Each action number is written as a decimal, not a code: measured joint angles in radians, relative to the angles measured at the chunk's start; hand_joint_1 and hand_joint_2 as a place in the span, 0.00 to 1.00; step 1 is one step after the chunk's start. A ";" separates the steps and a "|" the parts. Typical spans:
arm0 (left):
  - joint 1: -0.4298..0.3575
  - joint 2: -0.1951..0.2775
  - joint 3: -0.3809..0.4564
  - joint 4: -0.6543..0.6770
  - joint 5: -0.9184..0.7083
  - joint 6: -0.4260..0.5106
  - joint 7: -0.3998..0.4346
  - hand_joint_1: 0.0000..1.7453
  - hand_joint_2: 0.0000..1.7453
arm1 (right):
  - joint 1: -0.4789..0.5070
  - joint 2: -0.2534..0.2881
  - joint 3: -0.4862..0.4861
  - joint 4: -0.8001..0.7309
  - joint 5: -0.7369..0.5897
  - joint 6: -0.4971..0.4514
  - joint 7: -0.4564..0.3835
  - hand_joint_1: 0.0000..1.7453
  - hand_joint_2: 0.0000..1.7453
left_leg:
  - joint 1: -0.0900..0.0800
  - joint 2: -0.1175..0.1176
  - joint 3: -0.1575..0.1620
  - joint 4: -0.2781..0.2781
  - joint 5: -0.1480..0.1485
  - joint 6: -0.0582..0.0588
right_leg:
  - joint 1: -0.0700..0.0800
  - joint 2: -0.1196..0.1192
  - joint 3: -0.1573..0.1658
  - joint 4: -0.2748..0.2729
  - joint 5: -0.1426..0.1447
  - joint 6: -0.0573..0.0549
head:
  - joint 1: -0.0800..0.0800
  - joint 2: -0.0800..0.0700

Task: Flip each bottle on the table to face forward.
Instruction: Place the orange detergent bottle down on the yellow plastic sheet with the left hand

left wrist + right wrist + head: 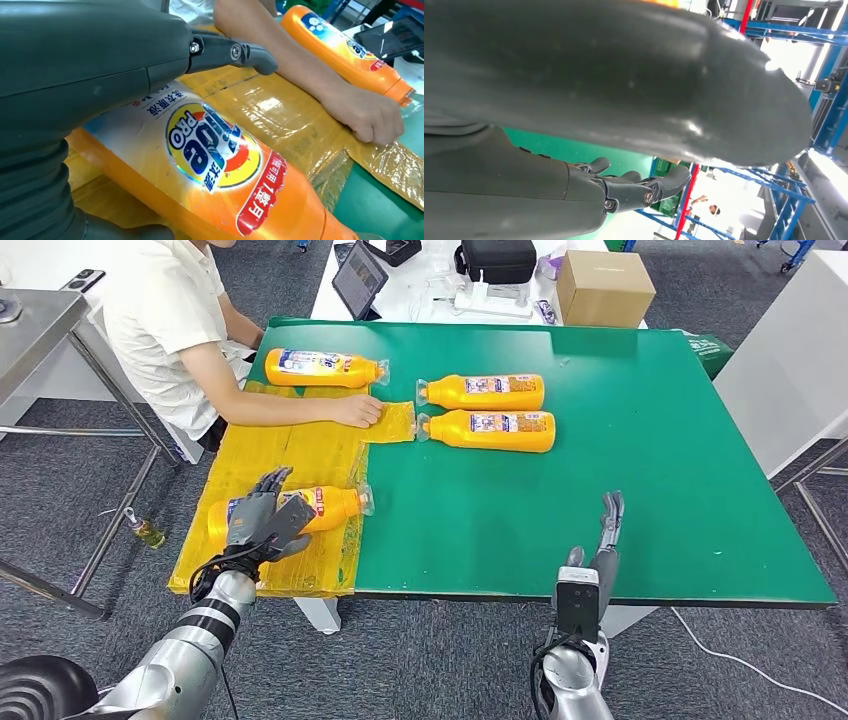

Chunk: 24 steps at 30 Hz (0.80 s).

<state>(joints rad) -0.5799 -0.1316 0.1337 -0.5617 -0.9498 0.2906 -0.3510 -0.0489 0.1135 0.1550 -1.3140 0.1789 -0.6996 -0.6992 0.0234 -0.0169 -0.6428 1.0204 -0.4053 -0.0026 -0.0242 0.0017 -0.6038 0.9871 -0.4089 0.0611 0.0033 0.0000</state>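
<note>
Green felt covers the table (620, 440), with a crinkled yellow plastic sheet (290, 455) spread over its near-left corner, probably as a marked work zone. On that sheet the left hand (262, 523) is open over the nearest bottle (335, 505): the dark fingers (235, 51) lie across the upper side, a pose that suits rolling the body about its long axis. This bottle lies on its side, cap toward the table's middle, and its glossy round logo label (212, 150) faces up in the left wrist view, so I judge its turn nearly or fully made. The orange plastic looks smooth and slick, the shoulder tapering to a narrow neck.

Beyond, a person's hand (357, 410) presses the sheet flat beside a second bottle (325, 368). Two more bottles (485, 392) (490, 430) lie parallel on bare felt.

The right hand (605, 530) hovers at the near edge, fingers released, straight and holding nothing.
</note>
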 joint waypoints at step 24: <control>0.228 -0.051 -0.230 -0.429 0.785 -0.155 -0.165 0.00 1.00 | -0.016 -0.017 0.008 0.069 0.187 0.000 0.000 0.00 0.25 | 0.000 0.000 -0.003 0.000 -0.001 0.000 | 0.000 0.000 -0.003 0.000 0.000 0.000 | 0.000 0.000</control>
<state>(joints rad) -0.3518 -0.1830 -0.0961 -0.9910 -0.1646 0.1359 -0.5163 -0.0650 0.0970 0.1628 -1.2449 0.3658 -0.6996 -0.6992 0.0236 -0.0165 -0.6454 1.0205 -0.4061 -0.0028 -0.0240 0.0016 -0.6069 0.9872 -0.4093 0.0611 0.0030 0.0000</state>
